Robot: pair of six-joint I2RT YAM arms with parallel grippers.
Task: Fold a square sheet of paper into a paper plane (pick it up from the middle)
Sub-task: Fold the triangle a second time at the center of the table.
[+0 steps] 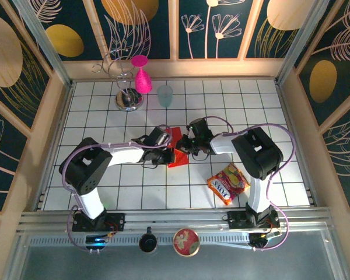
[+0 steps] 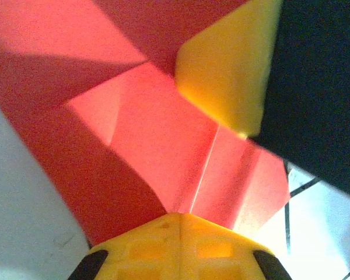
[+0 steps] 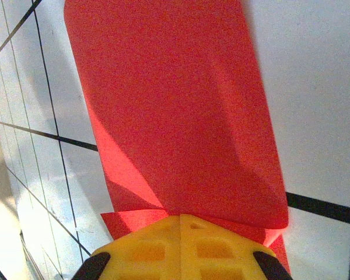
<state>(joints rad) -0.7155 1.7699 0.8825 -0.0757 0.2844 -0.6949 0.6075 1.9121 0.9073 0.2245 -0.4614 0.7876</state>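
The square sheet of paper point(image 1: 177, 151) is bright red and lies partly folded at the middle of the white grid table, between both grippers. My left gripper point(image 1: 168, 147) is at its left side. In the left wrist view its yellow fingers point(image 2: 184, 224) are pressed together on the paper point(image 2: 157, 157), which shows diagonal creases and a centre fold. My right gripper point(image 1: 186, 146) reaches in from the right, and its yellow finger point(image 2: 227, 64) lies on the sheet. In the right wrist view this gripper point(image 3: 181, 220) is shut on the paper point(image 3: 175, 111), whose curved flap stretches away over the tiles. I cannot tell whether it has a paper plane's shape.
A pink goblet point(image 1: 141, 74), a wire stand on a metal base point(image 1: 128, 99) and a pale blue cup point(image 1: 165, 95) are at the back. A red-and-yellow snack packet point(image 1: 228, 182) lies at the front right. Wooden walls enclose the table on three sides.
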